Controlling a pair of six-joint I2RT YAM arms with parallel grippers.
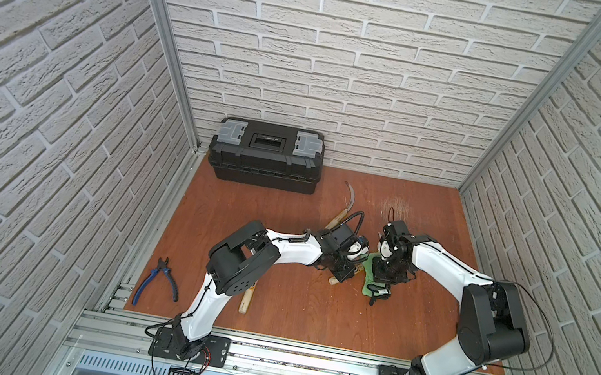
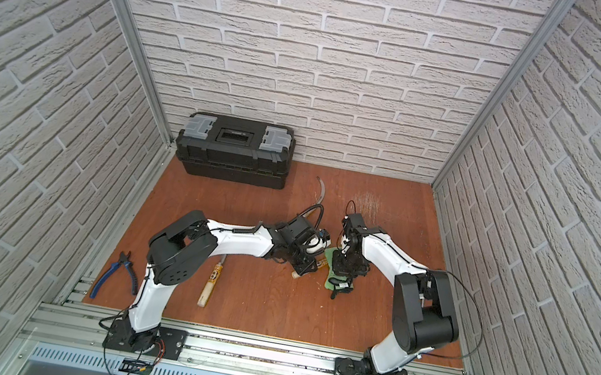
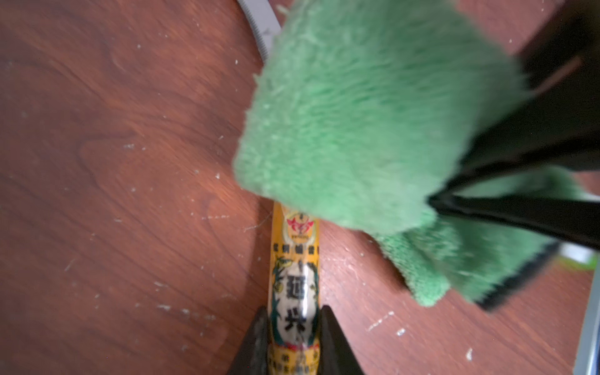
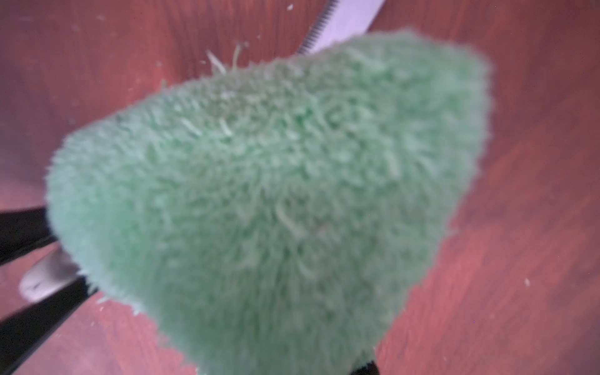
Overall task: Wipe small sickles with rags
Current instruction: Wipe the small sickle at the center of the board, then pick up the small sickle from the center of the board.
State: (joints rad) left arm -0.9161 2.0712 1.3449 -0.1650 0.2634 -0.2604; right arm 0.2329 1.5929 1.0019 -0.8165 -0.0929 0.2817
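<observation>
The left gripper (image 3: 294,339) is clamped on a small sickle (image 3: 293,276). Its two black jaws are drawn in tight against the sides of the pale wooden handle, which carries a yellow printed label with dark characters. The right gripper (image 3: 438,198) has its black jaws pinched almost together on a fold of a green fluffy microfibre cloth (image 3: 350,123) with a black-trimmed edge. The cloth is draped over the spot where handle meets blade. The thin curved grey toothed blade comes out from under its far side, as the right wrist view also shows around the cloth (image 4: 269,194). Whether the handle rests on the reddish-brown wooden tabletop (image 1: 310,314) or sits just above it cannot be told. In both top views, taking the far wall as twelve o'clock, the two grippers meet just toward three o'clock of the table's middle. A second sickle (image 1: 349,201) lies at twelve o'clock from the left gripper, its handle partly hidden behind that wrist. A third sickle (image 2: 210,285) shows only its pale labelled handle at seven o'clock, under the left arm. Blue-handled pliers (image 1: 157,280) lie at eight o'clock by the table's edge. A closed black plastic toolbox (image 1: 265,160) stands at eleven o'clock against the wall.
</observation>
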